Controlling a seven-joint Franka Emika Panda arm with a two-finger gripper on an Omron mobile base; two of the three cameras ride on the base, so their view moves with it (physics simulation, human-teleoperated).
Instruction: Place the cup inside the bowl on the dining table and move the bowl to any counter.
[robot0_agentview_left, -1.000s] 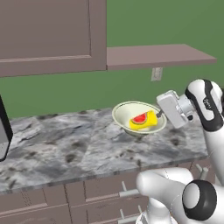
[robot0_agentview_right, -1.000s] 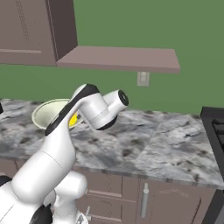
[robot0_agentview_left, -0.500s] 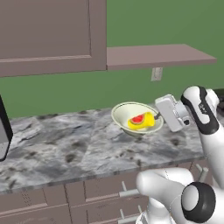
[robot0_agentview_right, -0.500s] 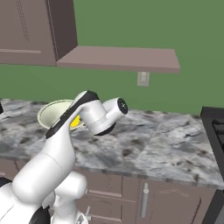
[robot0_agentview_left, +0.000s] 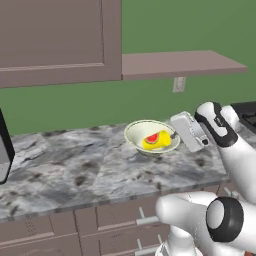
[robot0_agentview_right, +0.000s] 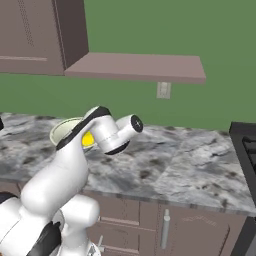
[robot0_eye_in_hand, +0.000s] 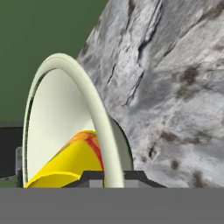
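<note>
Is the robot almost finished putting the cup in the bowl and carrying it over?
Nearly. Done: the yellow cup already lies inside the bowl, and the bowl is over the marbled counter by the green wall. In hand: the gripper is shut on the bowl's rim. I cannot tell if the bowl rests on the counter. Left: probably just letting go and backing away.

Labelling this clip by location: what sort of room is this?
Likely a kitchen: a marbled counter over handled cabinets, a stove corner, and a bowl holding a cup.
</note>
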